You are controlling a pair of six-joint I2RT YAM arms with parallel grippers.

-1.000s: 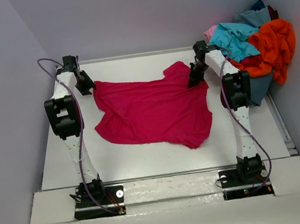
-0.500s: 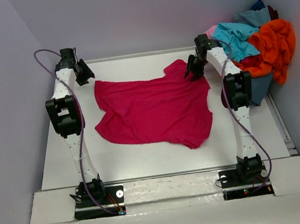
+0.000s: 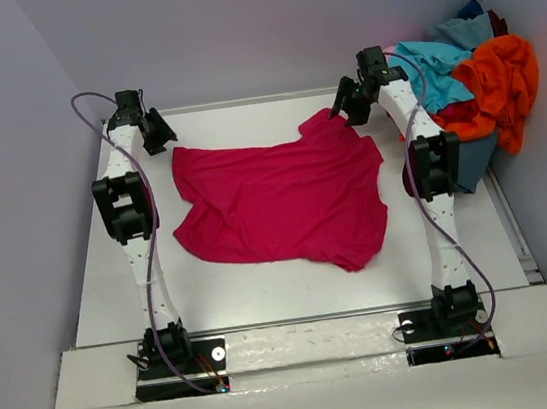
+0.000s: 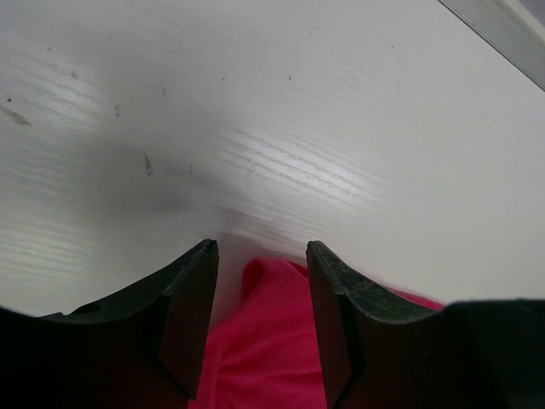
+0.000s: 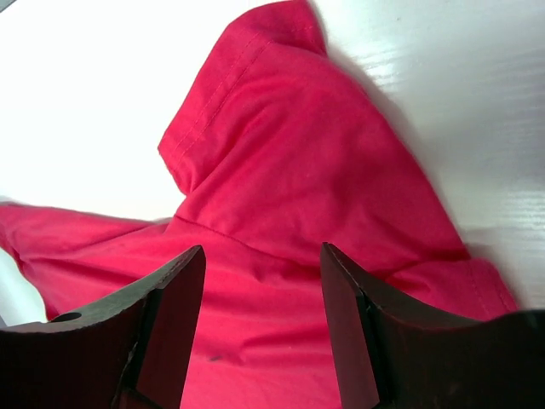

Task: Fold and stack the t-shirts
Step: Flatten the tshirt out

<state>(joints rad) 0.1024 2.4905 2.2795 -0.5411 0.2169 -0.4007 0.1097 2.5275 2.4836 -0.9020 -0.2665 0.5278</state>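
1. The crimson-magenta t-shirt [image 3: 279, 204] lies spread and rumpled in the middle of the white counter [image 3: 265, 291].
2. The left end effector [image 3: 162, 136] hovers at the shirt's far left corner, released and gripping nothing. In its wrist view the cloth edge shows between the parted fingers [image 4: 192, 290].
3. The right end effector [image 3: 346, 111] hangs over the far right sleeve [image 5: 255, 119], also released, with the cloth lying free below it.
4. At the far right corner, the orange t-shirt [image 3: 505, 83], turquoise t-shirt [image 3: 427, 68] and dark blue t-shirt [image 3: 471, 9] sit bunched together.
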